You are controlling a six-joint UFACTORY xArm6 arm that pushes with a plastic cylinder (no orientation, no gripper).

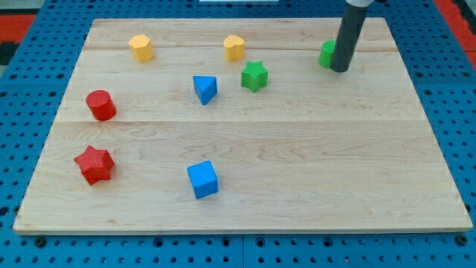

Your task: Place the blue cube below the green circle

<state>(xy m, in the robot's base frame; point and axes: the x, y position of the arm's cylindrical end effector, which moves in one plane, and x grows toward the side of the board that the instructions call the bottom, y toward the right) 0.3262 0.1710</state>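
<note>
The blue cube [202, 179] sits near the view's bottom, left of centre on the wooden board [297, 171]. The green circle [326, 53] stands near the view's top right, partly hidden behind my rod. My tip [340, 70] rests on the board right beside the green circle, on its right side, far from the blue cube.
A green star [253, 76] and a blue triangular block [204, 89] lie in the upper middle. Two yellow blocks [140, 48] [234, 48] sit near the top. A red cylinder [100, 105] and a red star [94, 164] are at the left.
</note>
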